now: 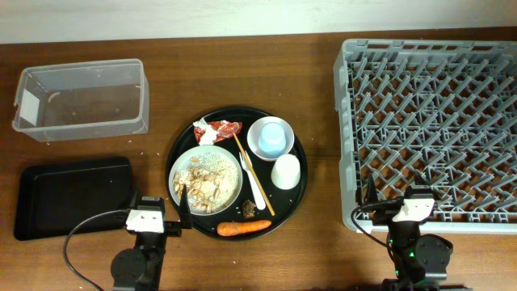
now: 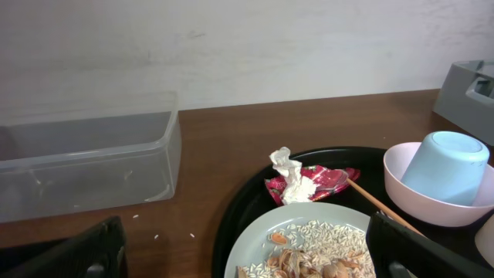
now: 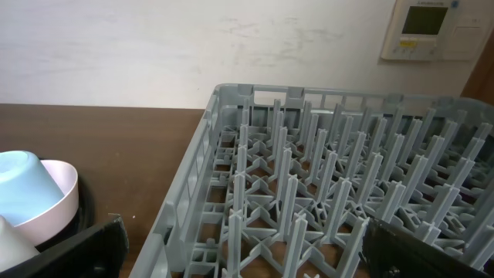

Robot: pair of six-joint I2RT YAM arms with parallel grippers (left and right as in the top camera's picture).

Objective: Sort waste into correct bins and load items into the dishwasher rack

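Overhead, I see the left gripper (image 1: 158,208) spread wide beside the white plate (image 1: 232,166) of rice-like scraps (image 1: 202,184). The right gripper (image 1: 400,202) is equally wide at the near wall of the dishwasher rack (image 1: 428,129), whose right side runs out of frame. I can't identify the small dark bit (image 1: 250,209) above the carrot (image 1: 244,228). My left wrist view crops the plate and clear tub (image 2: 93,158). The table (image 1: 319,73) is dark brown wood, the wall (image 3: 154,46) is pale, and a control panel (image 3: 431,27) sits on it.
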